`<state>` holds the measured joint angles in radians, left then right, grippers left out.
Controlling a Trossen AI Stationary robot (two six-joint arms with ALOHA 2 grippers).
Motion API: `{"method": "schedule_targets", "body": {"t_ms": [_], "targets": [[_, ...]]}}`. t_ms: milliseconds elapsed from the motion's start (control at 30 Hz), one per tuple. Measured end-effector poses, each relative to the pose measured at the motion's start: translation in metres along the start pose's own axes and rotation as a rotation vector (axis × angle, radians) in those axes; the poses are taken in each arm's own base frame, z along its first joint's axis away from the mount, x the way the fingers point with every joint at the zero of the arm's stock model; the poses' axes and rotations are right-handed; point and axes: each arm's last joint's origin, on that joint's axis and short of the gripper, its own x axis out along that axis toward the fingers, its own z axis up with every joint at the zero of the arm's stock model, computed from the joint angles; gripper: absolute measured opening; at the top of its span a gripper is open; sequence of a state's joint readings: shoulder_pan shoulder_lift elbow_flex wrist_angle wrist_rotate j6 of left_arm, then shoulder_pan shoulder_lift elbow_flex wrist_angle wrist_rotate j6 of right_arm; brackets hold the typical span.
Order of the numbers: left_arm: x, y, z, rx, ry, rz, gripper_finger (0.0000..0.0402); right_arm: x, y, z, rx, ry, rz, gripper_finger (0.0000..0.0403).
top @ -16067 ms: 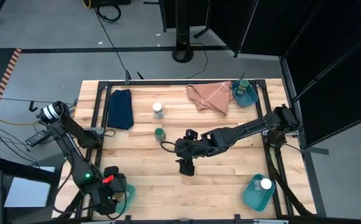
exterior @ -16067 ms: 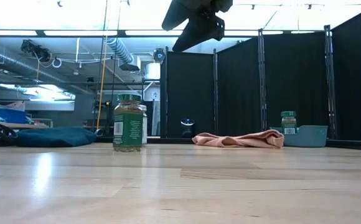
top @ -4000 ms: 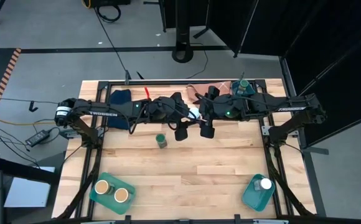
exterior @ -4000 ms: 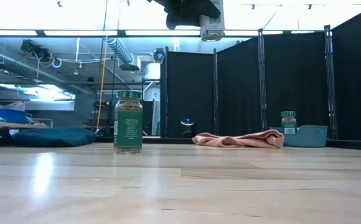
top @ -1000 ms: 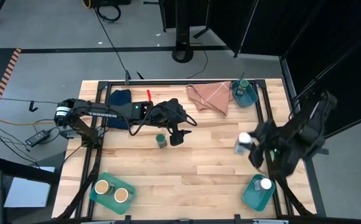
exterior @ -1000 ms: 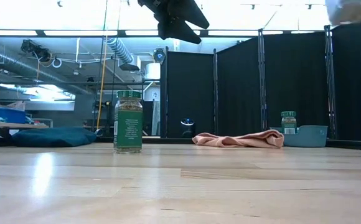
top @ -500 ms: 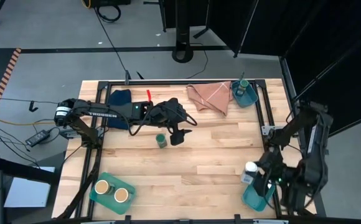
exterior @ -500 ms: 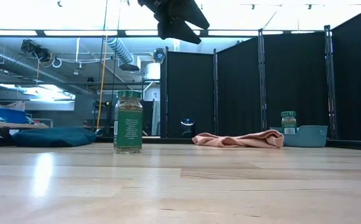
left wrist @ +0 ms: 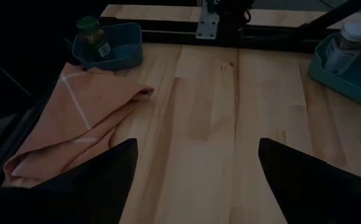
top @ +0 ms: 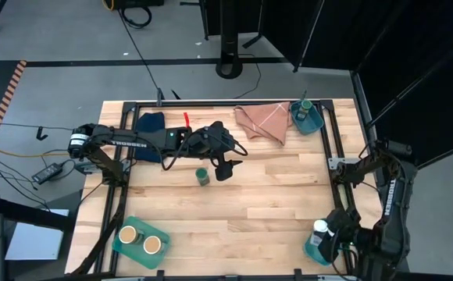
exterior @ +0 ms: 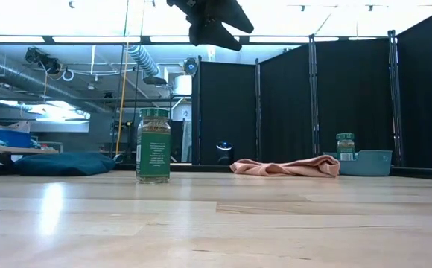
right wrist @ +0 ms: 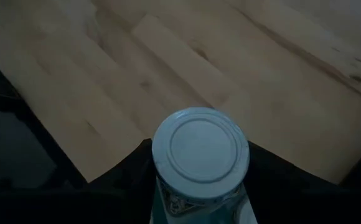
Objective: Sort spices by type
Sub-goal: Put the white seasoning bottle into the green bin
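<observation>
The left gripper (top: 225, 170) hangs wide open and empty just right of the green-lidded jar (top: 201, 175) mid-table. At the near right corner, the right gripper (top: 326, 236) clamps a white-lidded jar (right wrist: 200, 155) over the bin (top: 312, 251). These jars look light, rigid and smooth; grip the body below the lid.

The jar (right wrist: 200, 163) clamped in the right gripper (right wrist: 199, 186) has a white lid. Just beside the left gripper (top: 225, 168) stands a green-lidded jar (top: 201, 176) with a green label. Farther off lie a salmon-pink cloth (top: 262, 121) with thin pale lines, a dark blue cloth (top: 151, 125) and teal bins (top: 308, 121).
</observation>
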<state>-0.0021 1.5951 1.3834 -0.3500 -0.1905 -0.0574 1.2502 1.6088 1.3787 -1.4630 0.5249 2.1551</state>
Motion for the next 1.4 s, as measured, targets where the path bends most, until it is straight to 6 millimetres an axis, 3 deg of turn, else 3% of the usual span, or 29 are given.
{"method": "schedule_targets", "body": {"t_ms": [1400], "targets": [[0.0,0.002,0.0,0.0,-0.003,0.053,0.0339,0.05,0.02,-0.051,-0.095,-0.048,-0.177,0.0206]]}}
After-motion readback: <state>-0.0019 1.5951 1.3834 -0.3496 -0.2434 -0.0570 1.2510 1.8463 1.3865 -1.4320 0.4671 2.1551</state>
